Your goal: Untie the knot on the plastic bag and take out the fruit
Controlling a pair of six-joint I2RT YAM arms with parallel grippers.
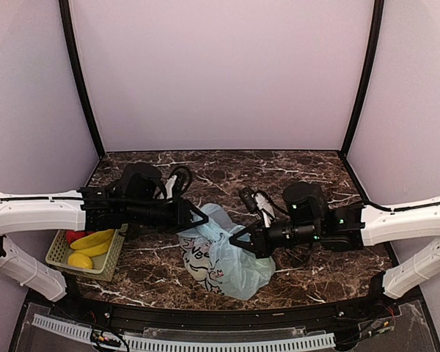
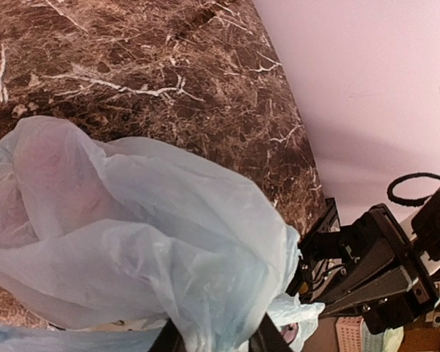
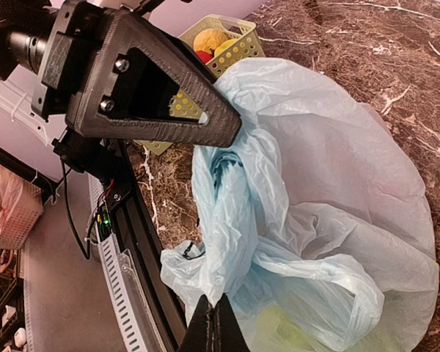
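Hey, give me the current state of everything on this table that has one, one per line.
Translucent pale blue-green plastic bag: slumped, pinched by the right gripper.
Green fruit: inside the bag, showing through the plastic.
Knot: not discernible.
Left gripper: closing on the plastic bag.
Right gripper: shut on the plastic bag.
Cream perforated basket: holds yellow bananas and red fruit.

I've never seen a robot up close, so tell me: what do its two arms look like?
The left arm and right arm have white shells near the base, black segments further out. The left tool and right tool are black, triangular frames. Black cables loop by the wrists; green lights dot the right arm.
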